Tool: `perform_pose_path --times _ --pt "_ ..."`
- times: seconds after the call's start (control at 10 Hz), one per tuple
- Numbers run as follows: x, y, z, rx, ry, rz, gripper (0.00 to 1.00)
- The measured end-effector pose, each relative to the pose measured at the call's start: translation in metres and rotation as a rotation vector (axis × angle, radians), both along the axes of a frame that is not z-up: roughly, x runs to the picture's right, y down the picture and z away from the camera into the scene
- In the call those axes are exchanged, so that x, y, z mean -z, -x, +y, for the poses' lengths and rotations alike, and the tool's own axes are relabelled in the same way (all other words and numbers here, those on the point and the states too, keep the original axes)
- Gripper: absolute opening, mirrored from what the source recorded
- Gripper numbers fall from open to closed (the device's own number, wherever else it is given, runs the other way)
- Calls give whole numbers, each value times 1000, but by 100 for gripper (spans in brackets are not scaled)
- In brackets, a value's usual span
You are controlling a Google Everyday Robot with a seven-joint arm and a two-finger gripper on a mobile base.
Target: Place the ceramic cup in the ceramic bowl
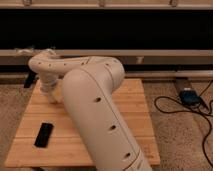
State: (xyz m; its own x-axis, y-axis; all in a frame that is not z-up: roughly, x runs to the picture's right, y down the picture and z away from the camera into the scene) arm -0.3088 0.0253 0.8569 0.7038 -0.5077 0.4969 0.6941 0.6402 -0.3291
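Note:
My pale arm (95, 100) fills the middle of the camera view. It reaches left over the wooden table (132, 102) and bends down at its far left part. The gripper (51, 95) hangs at the end of that bend, low over the table's left rear, where a pale shape merges with it. I cannot tell the ceramic cup apart from the arm's end there. The ceramic bowl is hidden behind the arm.
A flat black device (43, 134) lies on the table's front left. A blue box (190, 96) with black cables (172, 107) lies on the floor at the right. A dark wall with a pale rail runs behind the table.

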Motion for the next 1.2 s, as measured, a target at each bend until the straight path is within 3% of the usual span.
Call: perform_pose_path --times 0.2,0.5,0.9,1.2 --pt "-10 -2 3 1 10 17 70" --pt "-19 0 9 7 17 42 39" --pt "-9 -7 6 -19 -5 36 2" --pt "19 -24 -4 -52 -43 -4 0"
